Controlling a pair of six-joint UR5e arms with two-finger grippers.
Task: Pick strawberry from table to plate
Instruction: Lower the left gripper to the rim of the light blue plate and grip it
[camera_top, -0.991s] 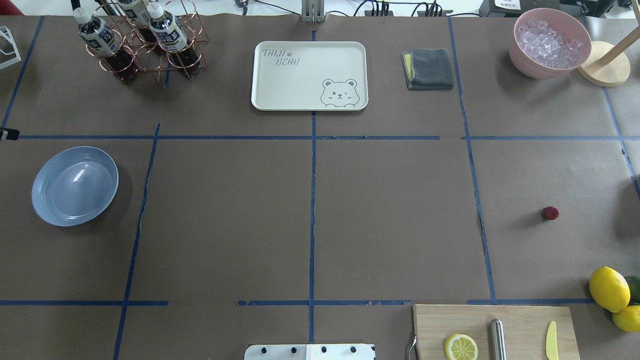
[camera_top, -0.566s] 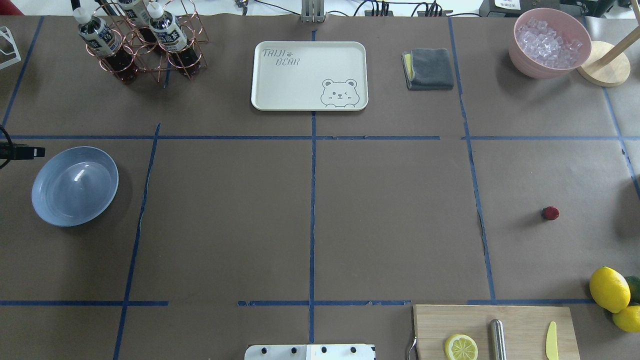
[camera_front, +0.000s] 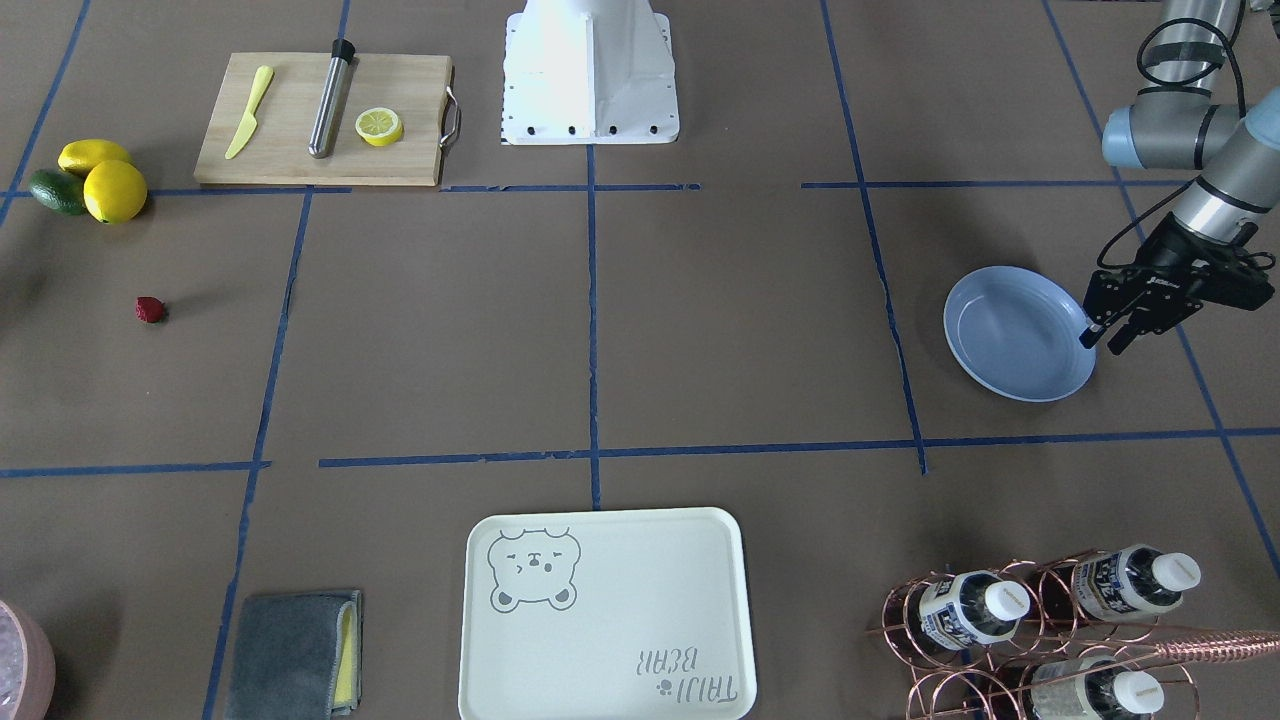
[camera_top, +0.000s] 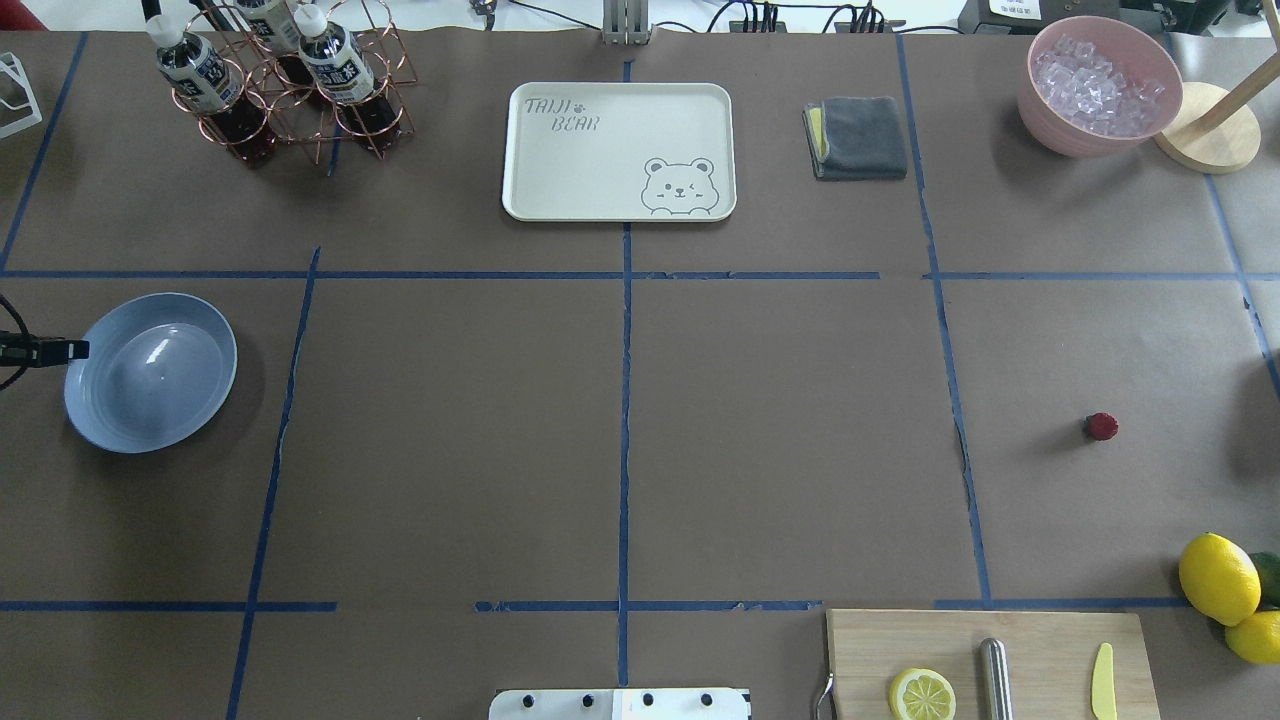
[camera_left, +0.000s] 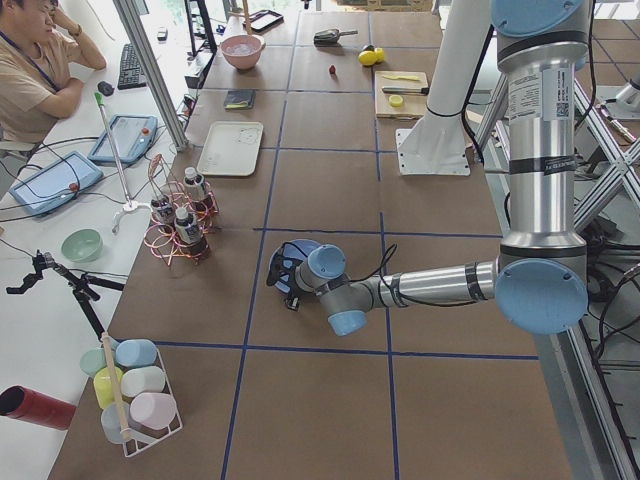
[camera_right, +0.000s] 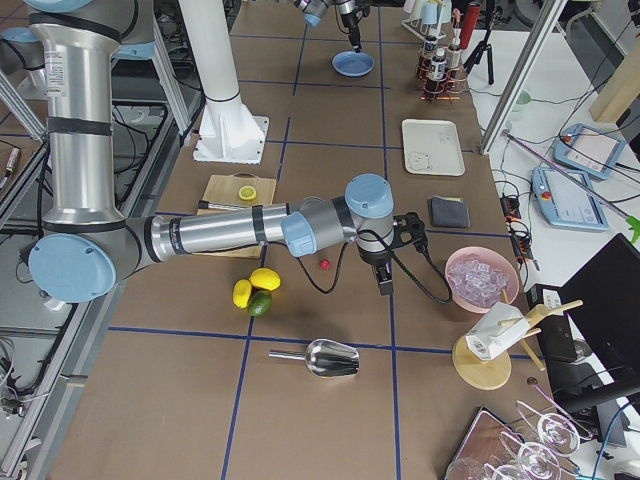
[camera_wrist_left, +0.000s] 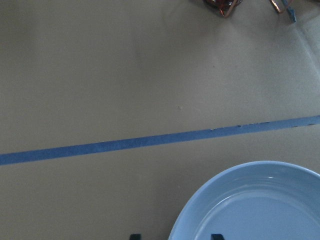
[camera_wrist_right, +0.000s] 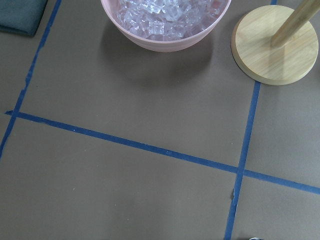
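Overhead view of a brown paper-covered table (camera_top: 450, 430) crossed by blue tape lines, described from left to right.

At the far left edge the robot's left end effector (camera_front: 1100, 344) reaches in low. Its two fingers are apart and straddle the rim of a round light blue plate (camera_top: 150, 400). In the wrist view one fingertip sits outside the rim and one over the inside. Whether they touch the rim cannot be told. The plate holds nothing. This position suggests the arm is ready to grip the rim, perhaps to steady the plate or carry it toward the fruit.

Beyond the plate, at the table's far edge, a copper wire rack (camera_top: 290, 90) holds bottles. Further right along that edge lie a cream bear-print tray (camera_top: 600, 180) and then a folded grey cloth (camera_top: 860, 135).

Toward the right side the strawberry (camera_top: 1101, 427) lies alone on the paper, on the opposite side of the table from the plate, with nothing touching it. The right end effector (camera_right: 385, 283) shows only in a side view, hovering near the berry on the side toward a pink bowl of ice (camera_top: 1100, 85). Its fingers are apart.

At the near right are a wooden cutting board (camera_top: 1040, 640) with a lemon half (camera_top: 922, 694), and whole lemons (camera_top: 1218, 578) at the edge.

The pick looks not yet begun.
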